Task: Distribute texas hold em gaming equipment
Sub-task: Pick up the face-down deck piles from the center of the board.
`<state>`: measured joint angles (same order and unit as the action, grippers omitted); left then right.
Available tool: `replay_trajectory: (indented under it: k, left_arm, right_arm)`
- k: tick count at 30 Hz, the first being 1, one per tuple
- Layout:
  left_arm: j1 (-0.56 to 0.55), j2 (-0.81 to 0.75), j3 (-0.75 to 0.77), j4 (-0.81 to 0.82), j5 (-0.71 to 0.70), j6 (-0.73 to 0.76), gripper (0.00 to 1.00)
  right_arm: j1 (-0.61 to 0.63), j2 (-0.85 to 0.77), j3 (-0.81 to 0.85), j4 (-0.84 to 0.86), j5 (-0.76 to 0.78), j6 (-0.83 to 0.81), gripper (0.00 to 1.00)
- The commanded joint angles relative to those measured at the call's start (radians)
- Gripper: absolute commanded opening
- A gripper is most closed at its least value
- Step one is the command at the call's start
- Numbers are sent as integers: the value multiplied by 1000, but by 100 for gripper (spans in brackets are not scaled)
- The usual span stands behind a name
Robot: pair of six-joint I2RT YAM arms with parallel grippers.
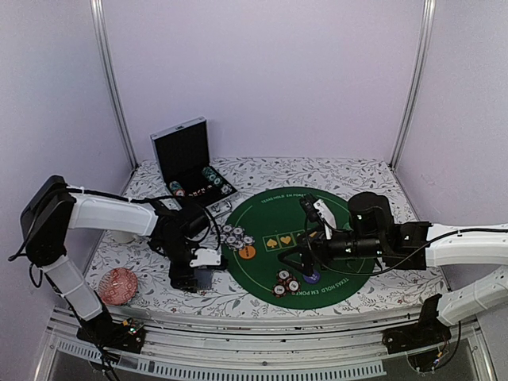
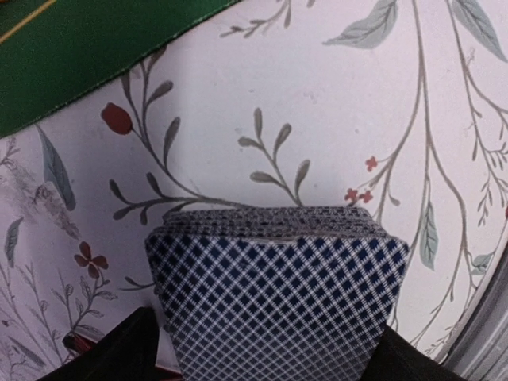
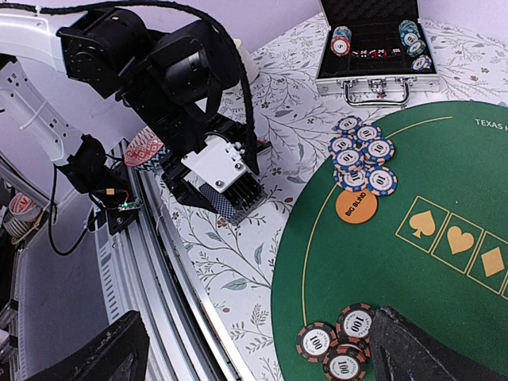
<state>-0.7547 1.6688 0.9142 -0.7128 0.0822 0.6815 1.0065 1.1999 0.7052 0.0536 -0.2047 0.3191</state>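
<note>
Floral tablecloth [image 2: 317, 119] below; left gripper [image 3: 236, 202], jaws wide, straddles blue-grey diamond-backed card deck [image 2: 278, 294], right gripper [image 3: 262, 349] gapes empty; squeeze gently, squarely

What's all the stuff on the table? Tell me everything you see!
poker mat: one, green, round, middle of the table
chip case: one, silver and black, open, back left
blue-white chips: a pile, mat's left edge
orange button: one, on the mat beside that pile
red-black chips: three, mat's near edge
card deck: one, blue-checked backs, off the mat
red patterned round thing: one, front left
left claw: fingers either side of the deck
right claw: open, above the mat
</note>
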Motion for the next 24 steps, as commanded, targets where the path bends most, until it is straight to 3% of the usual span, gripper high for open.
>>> replay_trajectory:
  k: [1, 8, 17, 24]
  left_arm:
    - [8, 28, 19, -22, 10, -12, 78]
    - [-5, -24, 6, -3, 27, -36, 68]
    - [-38, -167, 23, 45, -39, -47, 61]
    - [-85, -169, 133, -12, -94, -50, 57]
  right_arm:
    - [-5, -2, -5, 12, 3, 8, 99]
    - [-15, 14, 9, 17, -11, 40, 99]
    - [-131, -4, 34, 37, -56, 177, 99]
    - [-168, 116, 112, 65, -130, 261, 99]
